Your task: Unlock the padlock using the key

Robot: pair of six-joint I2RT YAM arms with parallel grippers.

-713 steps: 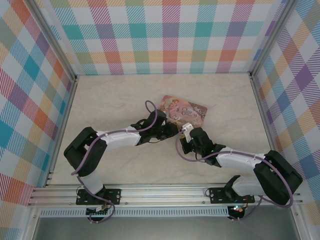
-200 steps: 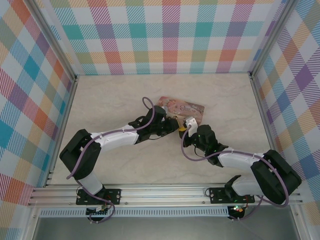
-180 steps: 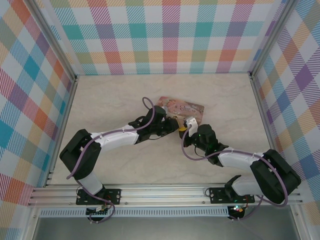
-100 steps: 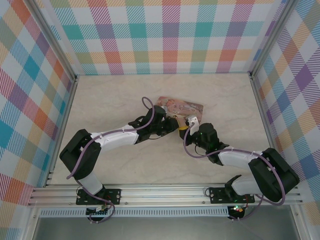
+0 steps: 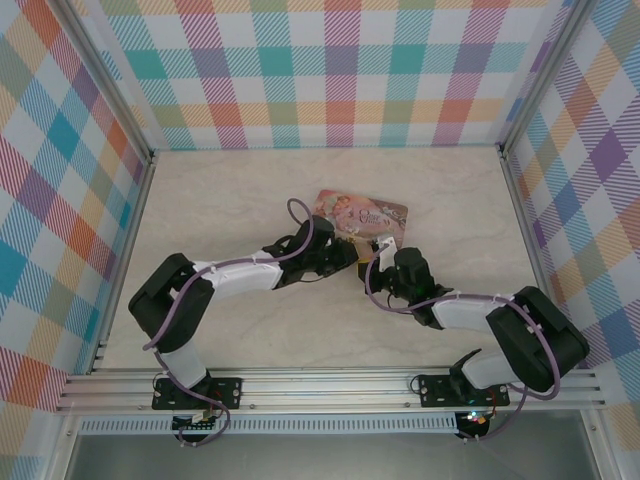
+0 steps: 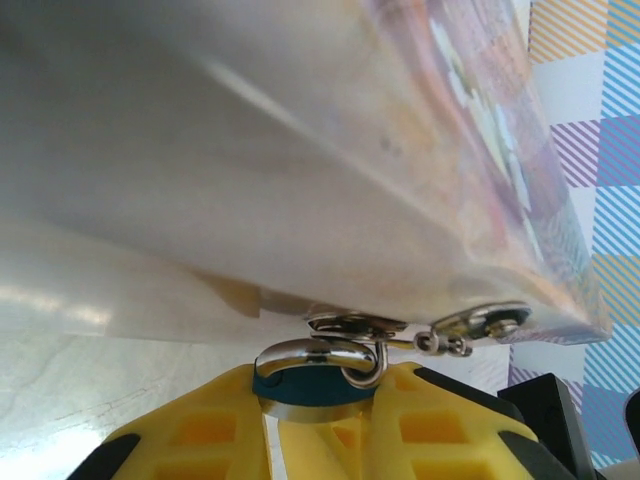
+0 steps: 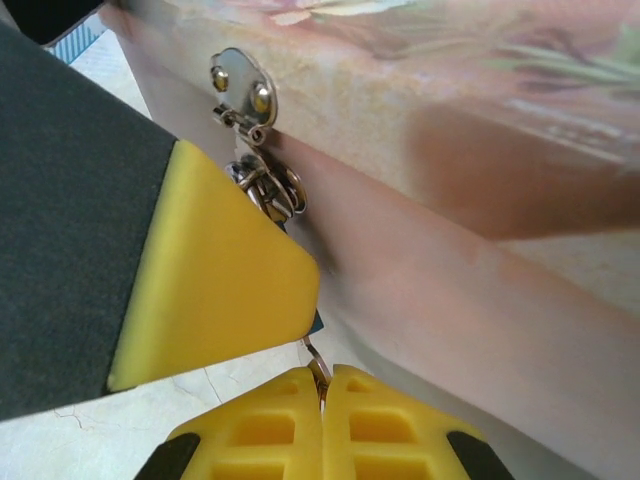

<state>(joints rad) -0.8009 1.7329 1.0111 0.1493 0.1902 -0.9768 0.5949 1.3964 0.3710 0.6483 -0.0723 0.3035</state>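
Clamping the tiny blue-teal padlock [image 6: 300, 392] by its body, the left pincer [image 6: 325, 420] holds it at the front edge of the pink illustrated tin box [image 6: 300, 150]. The padlock's thin silvery shackle [image 6: 322, 352] is hooked through the tin's metal hasp [image 6: 345, 325]. The right pincer [image 7: 322, 405] is pressed shut on the thin grey metal key [image 7: 316, 360], just beside the padlock and above the pale marbled surface [image 7: 120, 440].

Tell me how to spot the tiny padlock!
Find the pink picture tin in the middle of the table. Hooked on its near-side clasp is the padlock, pinched by the yellow fingers of the left gripper. It alone has a blue-teal body, with a thin silvery loop.
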